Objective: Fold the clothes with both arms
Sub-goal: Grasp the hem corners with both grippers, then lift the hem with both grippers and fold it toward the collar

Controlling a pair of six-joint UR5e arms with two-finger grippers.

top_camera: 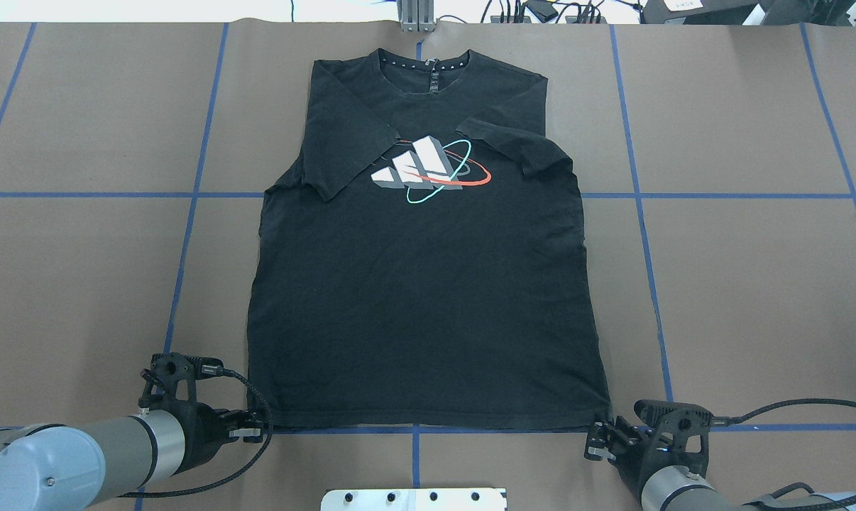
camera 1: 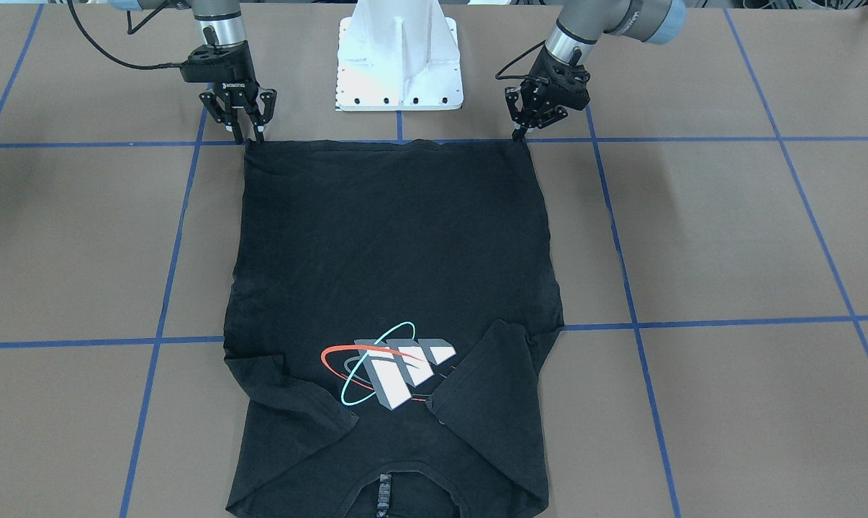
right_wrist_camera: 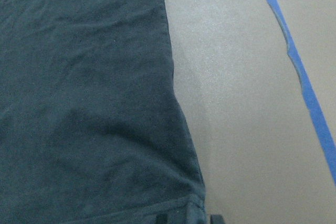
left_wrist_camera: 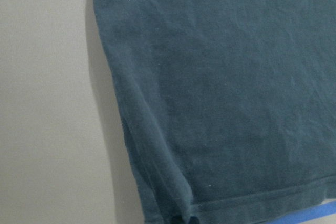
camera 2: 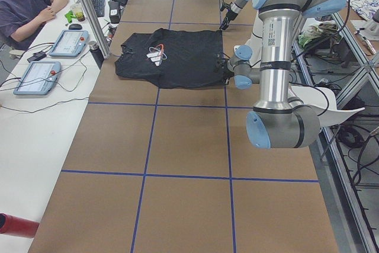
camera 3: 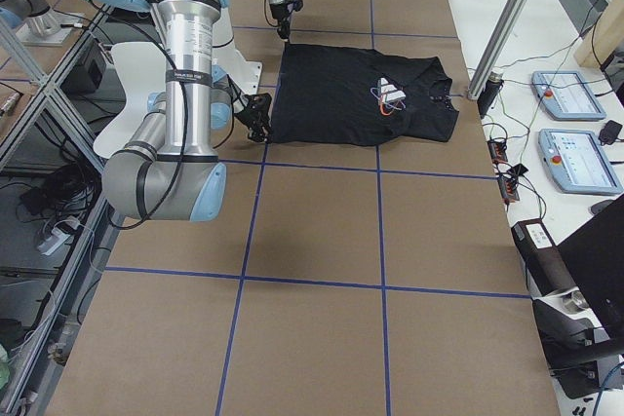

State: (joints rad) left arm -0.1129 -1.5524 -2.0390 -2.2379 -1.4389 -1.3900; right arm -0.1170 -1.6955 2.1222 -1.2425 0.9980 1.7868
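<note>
The black T-shirt (top_camera: 428,298) lies flat on the table with its logo (top_camera: 428,169) up, both sleeves folded inward and the collar on the far side from the robot. My left gripper (top_camera: 258,424) hangs at the near hem corner on its side (camera 1: 526,131), jaws shut, with the corner (left_wrist_camera: 178,216) pinched between them. My right gripper (camera 1: 248,135) stands open over the other hem corner (right_wrist_camera: 197,200), and its fingertips (right_wrist_camera: 215,219) just show at the bottom edge of the right wrist view. Only the left gripper holds any cloth.
The white pedestal base (camera 1: 399,65) stands between the arms, just behind the hem. Blue tape lines (top_camera: 641,195) grid the brown table. A person (camera 2: 26,4) sits at a side bench with tablets (camera 2: 37,77) beyond the shirt's collar end.
</note>
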